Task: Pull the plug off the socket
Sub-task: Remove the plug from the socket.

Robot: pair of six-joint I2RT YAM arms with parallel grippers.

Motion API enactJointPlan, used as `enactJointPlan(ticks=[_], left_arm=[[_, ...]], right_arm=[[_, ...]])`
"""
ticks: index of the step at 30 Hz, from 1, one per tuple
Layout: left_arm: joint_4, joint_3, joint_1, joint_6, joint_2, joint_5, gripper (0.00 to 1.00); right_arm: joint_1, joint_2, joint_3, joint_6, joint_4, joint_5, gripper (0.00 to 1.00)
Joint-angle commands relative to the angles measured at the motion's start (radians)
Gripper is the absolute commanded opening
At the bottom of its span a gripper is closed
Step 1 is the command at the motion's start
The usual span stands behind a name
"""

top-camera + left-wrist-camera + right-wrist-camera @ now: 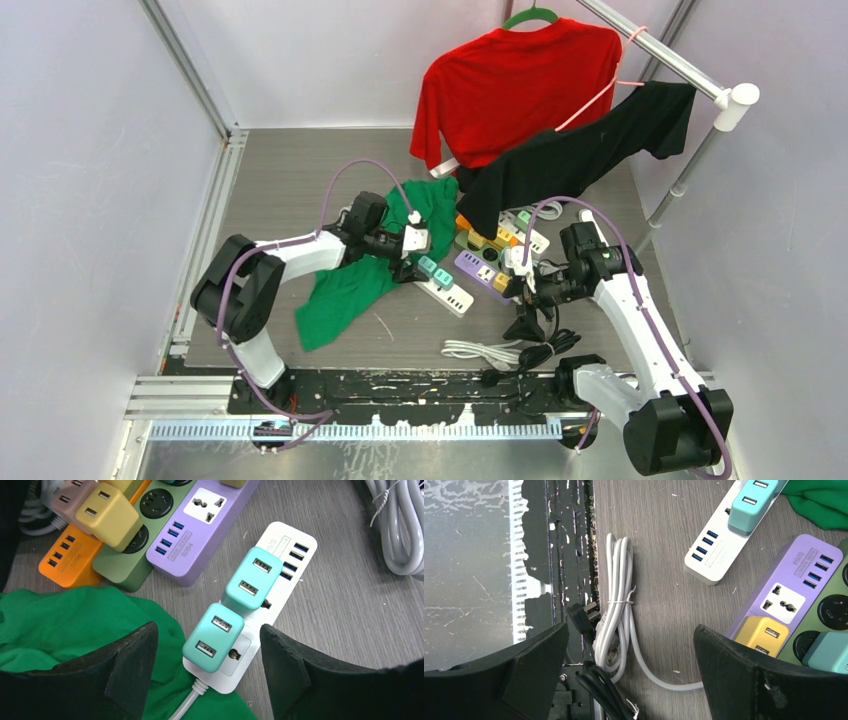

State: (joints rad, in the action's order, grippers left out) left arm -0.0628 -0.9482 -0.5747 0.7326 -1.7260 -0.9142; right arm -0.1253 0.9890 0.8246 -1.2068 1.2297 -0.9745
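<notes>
A white power strip (296,539) lies on the grey table with two teal USB plugs in its sockets. My left gripper (207,636) is open, its fingers on either side of the nearer teal plug (213,637), above it and apart from it. The second teal plug (251,579) sits just beyond. In the top view the strip (450,294) lies at the table's middle, with the left gripper (410,262) at its left end. My right gripper (631,630) is open and empty above a bundled white cable (616,605), beside a purple strip (794,575).
A green shirt (75,625) lies under the white strip's cord end. Orange (67,562), dark green (130,565) and purple (200,535) strips carry yellow and tan plugs. Red (510,90) and black (590,150) shirts hang on a rack (735,97). Black cables (545,350) lie by the near rail.
</notes>
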Motion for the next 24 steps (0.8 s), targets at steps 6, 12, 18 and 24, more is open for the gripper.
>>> enactJointPlan(ticks=[6, 12, 18, 24], left_arm=[[-0.02, -0.011, 0.003, -0.01, -0.023, -0.016, 0.7], [0.02, -0.042, 0.003, -0.011, -0.059, -0.037, 0.57], [0.053, -0.06, 0.001, -0.036, -0.062, -0.058, 0.33], [0.047, -0.02, -0.053, -0.11, 0.0, 0.057, 0.14]], right_arm=[[-0.01, 0.008, 0.003, -0.016, -0.008, -0.011, 0.99], [-0.011, 0.008, 0.002, -0.016, -0.008, -0.009, 0.99], [-0.012, 0.011, 0.001, -0.016, -0.009, -0.009, 0.99], [-0.021, 0.018, 0.001, -0.017, -0.009, -0.006, 1.0]])
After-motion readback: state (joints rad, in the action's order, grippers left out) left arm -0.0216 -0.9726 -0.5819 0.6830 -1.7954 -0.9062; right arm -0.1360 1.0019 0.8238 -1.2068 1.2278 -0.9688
